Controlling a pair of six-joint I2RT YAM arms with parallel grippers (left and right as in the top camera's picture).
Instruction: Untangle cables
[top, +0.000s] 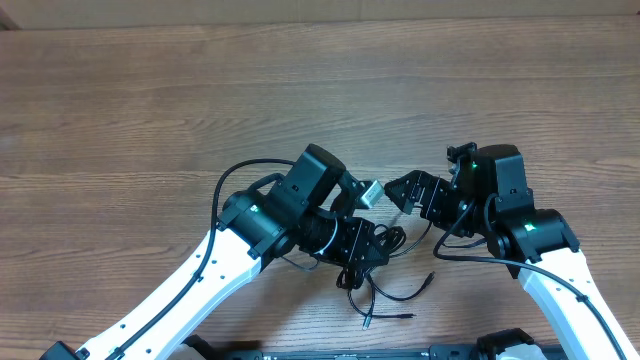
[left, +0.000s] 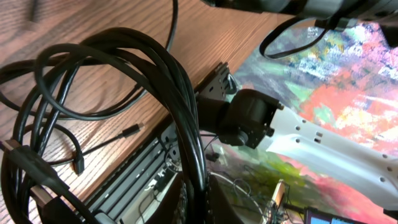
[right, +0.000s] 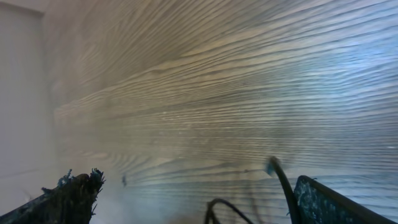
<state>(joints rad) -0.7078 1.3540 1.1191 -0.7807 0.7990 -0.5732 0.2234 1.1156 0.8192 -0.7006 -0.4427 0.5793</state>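
Observation:
The cables (top: 385, 283) are a small tangle of thin black cords near the table's front edge, with plug ends trailing out to the right and below. My left gripper (top: 368, 250) is shut on the bundle from above. In the left wrist view the cables (left: 124, 68) rise as thick loops from between the shut jaws of my left gripper (left: 198, 202) and spread over the wood. My right gripper (top: 402, 191) hovers open just above and right of the tangle. In the right wrist view, my right gripper (right: 199, 202) holds nothing; one cable end (right: 277, 174) and a loop poke up beside its right finger (right: 336, 205).
The wooden table (top: 150, 100) stretches away to the back and left. A black rail (left: 134, 171) runs along the front edge, with loose wiring below it. My right arm's white link (left: 323, 143) crosses low beyond that edge.

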